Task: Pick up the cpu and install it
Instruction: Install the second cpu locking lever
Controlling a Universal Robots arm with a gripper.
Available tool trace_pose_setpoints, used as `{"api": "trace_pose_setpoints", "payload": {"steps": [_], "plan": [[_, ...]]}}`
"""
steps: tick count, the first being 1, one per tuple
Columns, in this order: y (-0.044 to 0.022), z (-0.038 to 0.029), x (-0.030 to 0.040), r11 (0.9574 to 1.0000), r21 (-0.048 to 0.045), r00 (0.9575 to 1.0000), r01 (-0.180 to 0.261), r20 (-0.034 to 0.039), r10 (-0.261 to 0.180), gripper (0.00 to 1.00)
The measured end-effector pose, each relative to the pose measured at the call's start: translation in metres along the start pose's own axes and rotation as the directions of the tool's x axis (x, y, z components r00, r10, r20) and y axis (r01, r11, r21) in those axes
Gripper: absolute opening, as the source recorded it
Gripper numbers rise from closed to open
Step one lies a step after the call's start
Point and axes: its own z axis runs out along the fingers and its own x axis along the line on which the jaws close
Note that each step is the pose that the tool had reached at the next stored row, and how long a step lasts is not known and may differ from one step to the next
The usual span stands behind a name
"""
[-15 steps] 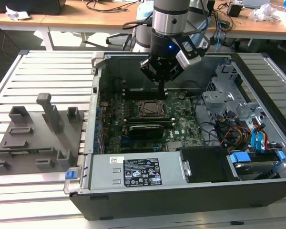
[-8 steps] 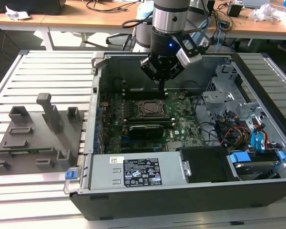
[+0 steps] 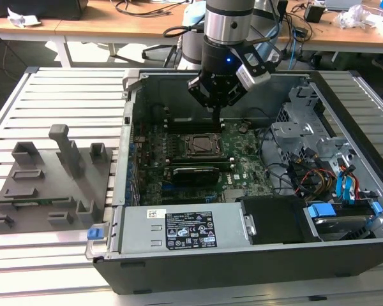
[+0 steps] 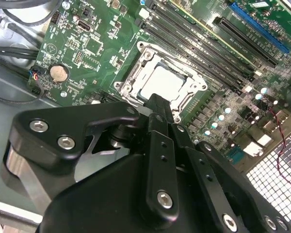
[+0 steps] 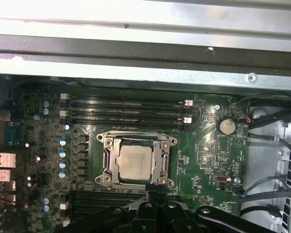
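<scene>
Wooden desks (image 3: 115,25) with tangled cables (image 3: 143,7) behind a slatted metal table (image 3: 57,102), dark floor beneath.

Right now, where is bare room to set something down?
Free: the slatted metal table beyond the grey moulded fixture tray, at the exterior view's left. Crowded: inside the open computer case, where the black gripper hangs above the silvery square cpu in its socket.

- My arm (image 3: 227,25) comes straight down, wrist vertical.
- My hand (image 3: 217,109) points downward; in the second wrist view its black fingers (image 4: 160,145) lie pressed together, nothing between them.
</scene>
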Motion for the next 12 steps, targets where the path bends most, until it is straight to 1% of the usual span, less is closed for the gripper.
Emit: {"api": "trace_pose_setpoints", "payload": {"steps": [1, 2, 4, 6, 8, 12], "plan": [[-0.0007, 0.0001, 0.0000, 1.0000, -0.0002, 1.0000, 0.000, 0.0001, 0.000, 0.11], [-0.0028, 0.0003, 0.0002, 1.0000, -0.0002, 1.0000, 0.000, 0.0001, 0.000, 0.11], [-0.0107, 0.0007, 0.0006, 1.0000, -0.0001, 1.0000, 0.000, 0.0001, 0.000, 0.11], [-0.0132, 0.0009, 0.0007, 1.0000, -0.0002, 1.0000, 0.000, 0.0001, 0.000, 0.11], [-0.0178, 0.0011, 0.0010, 1.0000, -0.0002, 1.0000, 0.000, 0.0001, 0.000, 0.11], [-0.0226, 0.0014, 0.0012, 1.0000, -0.0003, 1.0000, 0.000, 0.0001, 0.000, 0.11]]}}
